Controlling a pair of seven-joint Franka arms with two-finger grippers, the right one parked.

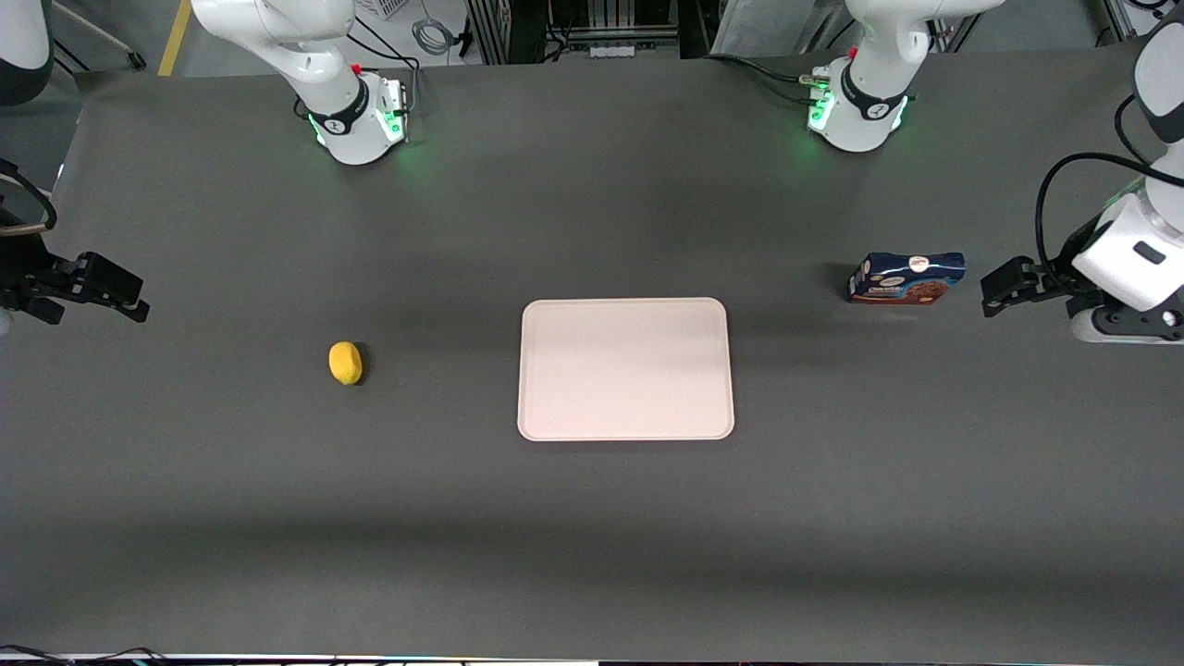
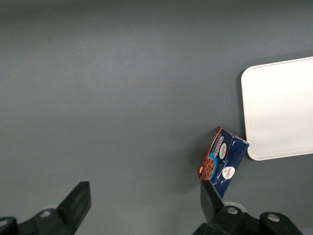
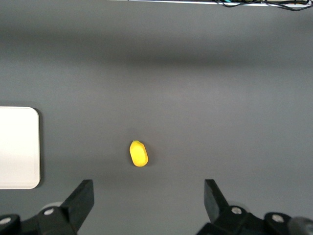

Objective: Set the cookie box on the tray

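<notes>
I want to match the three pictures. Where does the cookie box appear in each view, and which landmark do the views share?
Front view: the cookie box lies on the table toward the working arm's end, between the tray and the open claw, touching neither.
Left wrist view: the cookie box lies beside a tray corner, ahead of the claw.
Right wrist view: not in it.
Shared landmark: the tray, seen in all three views.

White rounded arm (image 1: pixel 1142 250) with black cable; black gripper (image 1: pixel 994 294), fingers wide apart, near the table's working end; green-lit base (image 1: pixel 856 116).
</notes>
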